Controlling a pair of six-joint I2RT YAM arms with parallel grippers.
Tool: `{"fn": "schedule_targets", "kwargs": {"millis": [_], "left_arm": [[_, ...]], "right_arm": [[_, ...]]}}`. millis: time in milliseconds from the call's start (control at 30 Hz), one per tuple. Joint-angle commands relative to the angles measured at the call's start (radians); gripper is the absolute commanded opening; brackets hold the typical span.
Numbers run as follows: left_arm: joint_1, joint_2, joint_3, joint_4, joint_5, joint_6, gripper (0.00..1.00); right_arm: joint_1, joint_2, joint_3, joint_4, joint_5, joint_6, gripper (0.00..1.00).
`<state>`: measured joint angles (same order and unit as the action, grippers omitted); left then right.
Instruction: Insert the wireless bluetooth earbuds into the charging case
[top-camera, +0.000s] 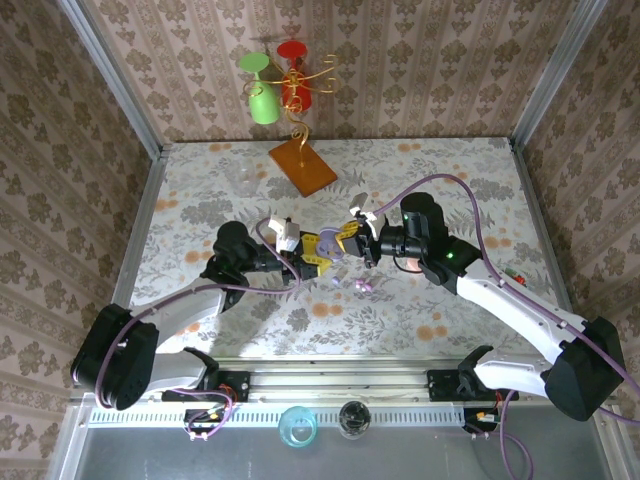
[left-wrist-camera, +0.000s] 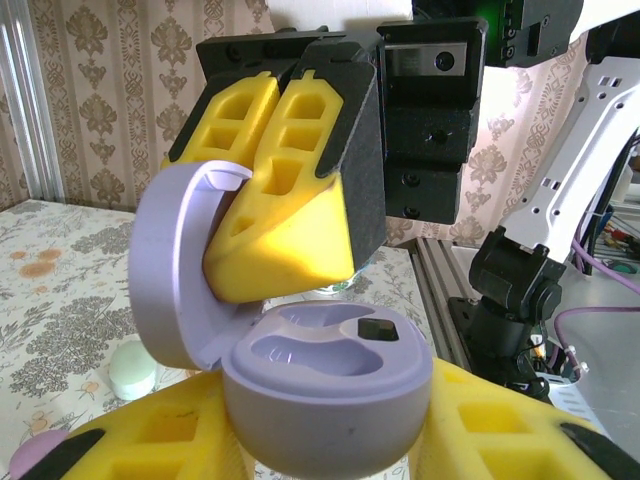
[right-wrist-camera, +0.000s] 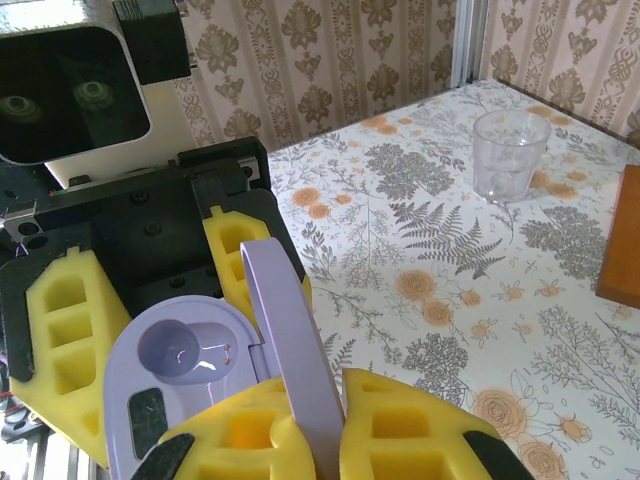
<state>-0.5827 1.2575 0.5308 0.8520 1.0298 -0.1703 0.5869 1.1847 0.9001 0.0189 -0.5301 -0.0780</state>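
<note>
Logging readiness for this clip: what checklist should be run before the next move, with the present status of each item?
1. Grip of left end effector on charging case base: ok.
2. Hold of right end effector on lid, hinged open: ok.
3. Both wells empty: ok.
4. Are earbuds loaded: not ok, they lie on the table.
5. One end effector free for a pick: not ok, both are occupied.
</note>
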Motion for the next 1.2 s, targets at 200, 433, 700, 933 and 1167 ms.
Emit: {"fn": "schedule_targets", "kwargs": {"millis": [200, 433, 700, 933, 1167], "left_arm": [[0.004, 0.019, -0.016, 0.097, -0.042, -0.005, 0.36], [0.038, 0.054, -0.057, 0.228, -0.085, -0.055, 0.37], [0.083, 0.083, -0.077, 0.319, -0.099, -0.099, 0.37], [0.116, 0.049, -0.112, 0.324, -0.133, -0.090, 0.37], [0.167, 0.006, -0.126, 0.275, -0.149, -0.061, 0.38]], "right_arm": [[0.008, -0.047, 0.002, 0.013, 0.009, 0.027, 0.47], [0.007, -0.146, -0.072, 0.080, 0.054, 0.082, 0.67], [0.003, -0.317, -0.276, 0.156, 0.219, 0.249, 0.68], [0.002, -0.309, -0.332, 0.032, 0.313, 0.405, 0.68], [0.004, -0.029, -0.243, -0.039, 0.226, 0.536, 0.62]]}}
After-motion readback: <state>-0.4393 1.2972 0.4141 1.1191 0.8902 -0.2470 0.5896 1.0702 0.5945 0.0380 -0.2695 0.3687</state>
